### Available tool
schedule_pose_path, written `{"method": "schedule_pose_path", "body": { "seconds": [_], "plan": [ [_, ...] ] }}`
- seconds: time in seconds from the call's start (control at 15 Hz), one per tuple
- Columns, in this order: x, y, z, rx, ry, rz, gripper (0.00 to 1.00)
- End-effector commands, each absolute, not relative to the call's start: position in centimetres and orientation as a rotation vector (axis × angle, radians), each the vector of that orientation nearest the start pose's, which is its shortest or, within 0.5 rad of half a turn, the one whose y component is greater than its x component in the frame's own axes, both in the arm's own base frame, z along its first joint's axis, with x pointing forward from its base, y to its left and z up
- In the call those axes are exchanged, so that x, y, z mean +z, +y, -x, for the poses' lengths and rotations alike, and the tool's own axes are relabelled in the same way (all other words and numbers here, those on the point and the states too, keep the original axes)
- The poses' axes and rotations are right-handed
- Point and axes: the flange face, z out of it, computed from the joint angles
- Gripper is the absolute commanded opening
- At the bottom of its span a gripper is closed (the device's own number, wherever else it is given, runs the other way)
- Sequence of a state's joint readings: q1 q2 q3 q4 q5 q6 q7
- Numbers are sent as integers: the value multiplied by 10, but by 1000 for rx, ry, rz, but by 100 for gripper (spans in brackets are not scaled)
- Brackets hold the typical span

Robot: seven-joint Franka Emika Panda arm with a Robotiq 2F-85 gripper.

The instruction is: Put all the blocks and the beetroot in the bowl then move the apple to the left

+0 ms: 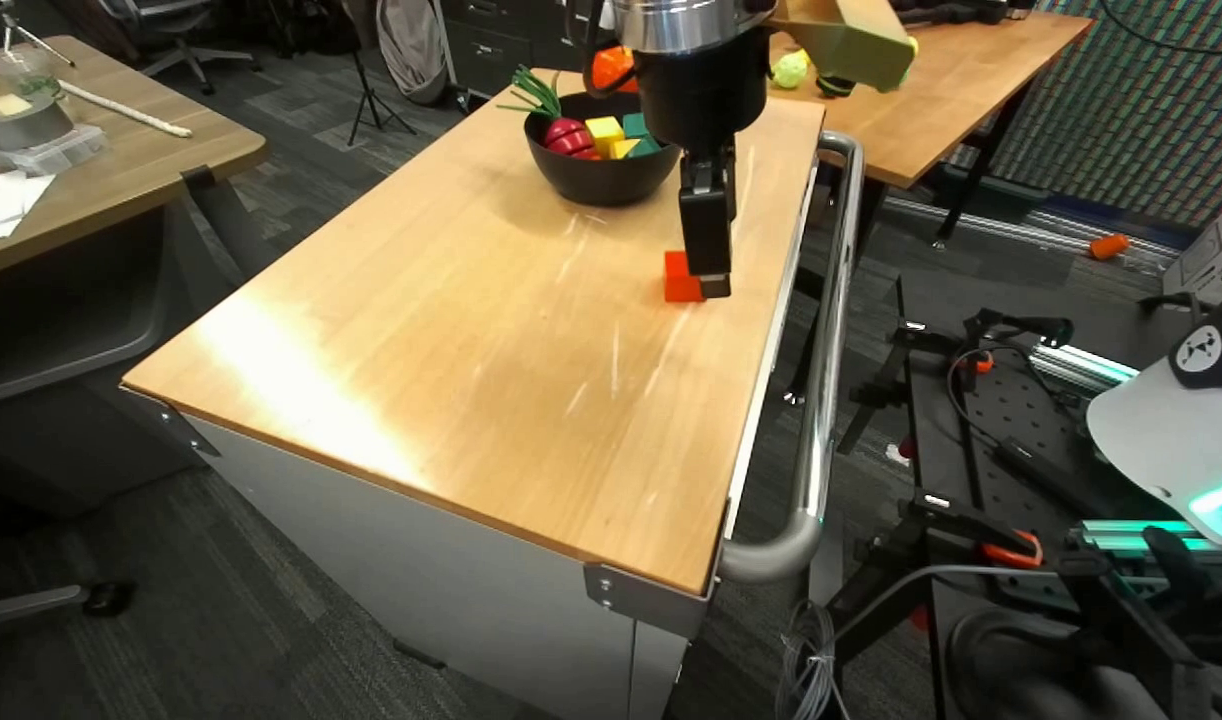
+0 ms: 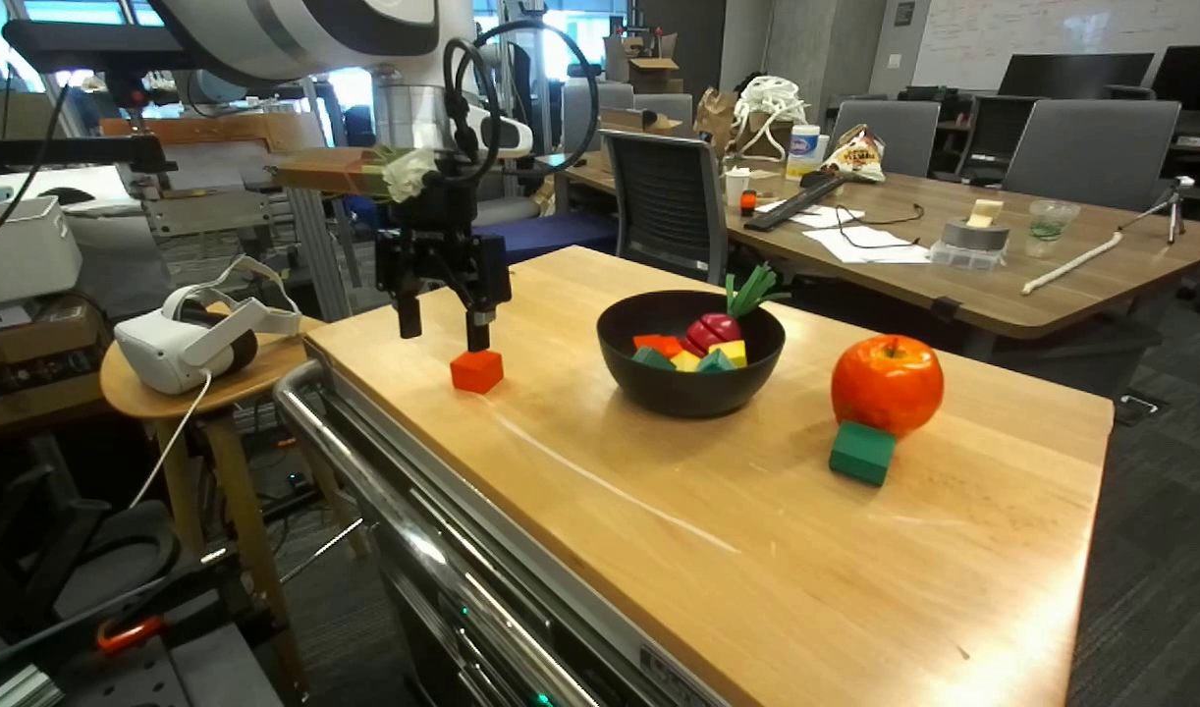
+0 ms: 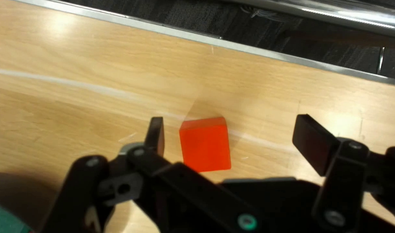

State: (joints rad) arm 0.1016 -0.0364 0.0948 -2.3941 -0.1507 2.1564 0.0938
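Note:
A lone red-orange block (image 2: 475, 372) sits on the wooden table near its railed edge. Just above it hangs my gripper (image 3: 233, 137), open; in the wrist view the block (image 3: 205, 145) appears between the fingers, closer to the left one and apart from both. The black bowl (image 2: 693, 393) holds the beetroot (image 2: 713, 332), its green leaves over the rim, along with yellow, green and red-orange blocks. A green block (image 2: 862, 454) rests on the table right beside the apple (image 2: 887, 383). In an exterior view the arm partly covers the apple (image 1: 611, 68).
A metal handle rail (image 1: 833, 350) runs along the table edge close to the red-orange block. Behind the table stands a desk with small yellow-green fruit (image 1: 790, 69). A headset (image 2: 202, 339) lies on a stool beside the table.

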Motion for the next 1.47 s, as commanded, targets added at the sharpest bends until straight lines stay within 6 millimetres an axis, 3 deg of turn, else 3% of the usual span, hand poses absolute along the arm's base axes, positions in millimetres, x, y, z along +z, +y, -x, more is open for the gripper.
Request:
{"method": "schedule_pose_path", "body": {
  "seconds": [0.0,0.13,0.27,0.33,0.73,0.93,1.13,1.27,1.4],
  "plan": [
    [308,83,-478,272,-286,3295,98],
    [298,80,-485,283,-272,3305,96],
    [288,78,-491,307,-257,3304,85],
    [285,77,-492,323,-260,3290,69],
    [284,69,-492,334,-269,3268,21],
    [318,53,-491,220,-206,3293,17],
    [378,19,-489,15,-41,3311,17],
    [419,-7,-502,-113,43,3362,17],
    [441,-29,-527,-242,136,3423,17]
  ]
}}
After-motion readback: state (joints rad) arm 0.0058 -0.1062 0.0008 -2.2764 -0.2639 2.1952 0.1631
